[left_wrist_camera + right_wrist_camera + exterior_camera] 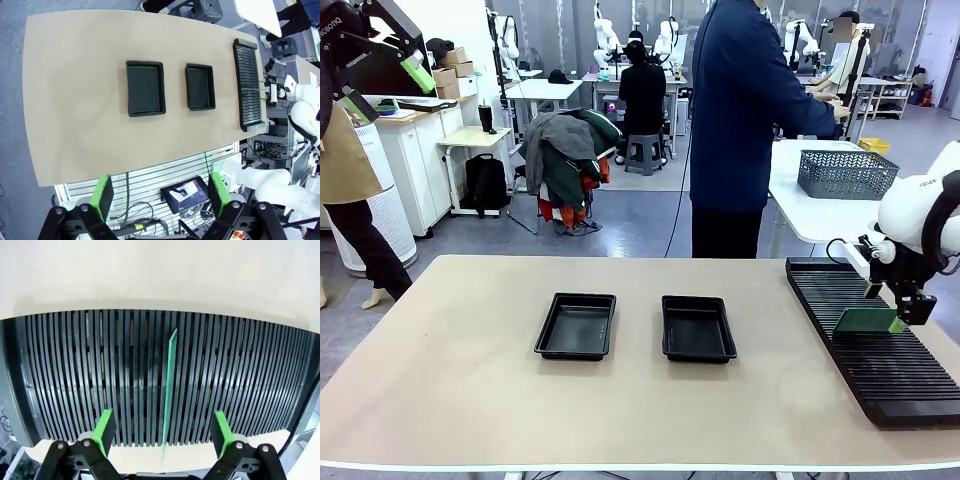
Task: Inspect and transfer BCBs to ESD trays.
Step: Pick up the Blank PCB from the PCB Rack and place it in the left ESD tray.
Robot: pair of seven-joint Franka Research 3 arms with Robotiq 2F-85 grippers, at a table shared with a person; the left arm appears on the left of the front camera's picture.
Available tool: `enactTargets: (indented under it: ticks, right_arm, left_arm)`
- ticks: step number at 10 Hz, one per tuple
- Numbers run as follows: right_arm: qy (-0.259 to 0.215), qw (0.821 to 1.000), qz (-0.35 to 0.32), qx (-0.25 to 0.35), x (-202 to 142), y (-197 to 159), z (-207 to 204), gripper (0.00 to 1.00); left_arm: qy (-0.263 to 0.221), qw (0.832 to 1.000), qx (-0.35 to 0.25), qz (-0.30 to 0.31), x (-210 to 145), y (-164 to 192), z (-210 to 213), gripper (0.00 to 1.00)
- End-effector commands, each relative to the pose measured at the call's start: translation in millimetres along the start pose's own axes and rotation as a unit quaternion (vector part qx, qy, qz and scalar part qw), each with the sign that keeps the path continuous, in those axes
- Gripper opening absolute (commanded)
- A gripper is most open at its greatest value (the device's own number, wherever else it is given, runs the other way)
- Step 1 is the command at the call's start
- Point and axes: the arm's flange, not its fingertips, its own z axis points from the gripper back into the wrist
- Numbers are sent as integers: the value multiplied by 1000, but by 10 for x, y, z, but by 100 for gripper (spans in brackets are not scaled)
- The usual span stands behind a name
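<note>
a bcb [169,390] stands on edge in a slot of the rack [75,370], so the right fingers [106,426] straddle it wide, ready to pinch its faces; the left fingers [104,196] hover wide, high up, well away from two empty esd trays [577,326] [698,328].

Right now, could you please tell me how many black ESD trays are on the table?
2. The left tray lies just left of centre; the right tray sits beside it, apart, toward the slotted rack. Both look empty, and none seems hidden.
</note>
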Motion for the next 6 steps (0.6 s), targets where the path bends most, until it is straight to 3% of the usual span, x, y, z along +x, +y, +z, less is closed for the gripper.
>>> enactTargets:
  ticks: [1,6]
  right_arm:
    - [-17,1000,11,-15,-53,-41,-67,100]
    - [-32,999,-13,-26,-128,-39,-72,100]
  left_arm:
    - [-1,1000,0,0,-12,7,-3,100]
    - [-1,1000,0,0,-12,7,-3,100]
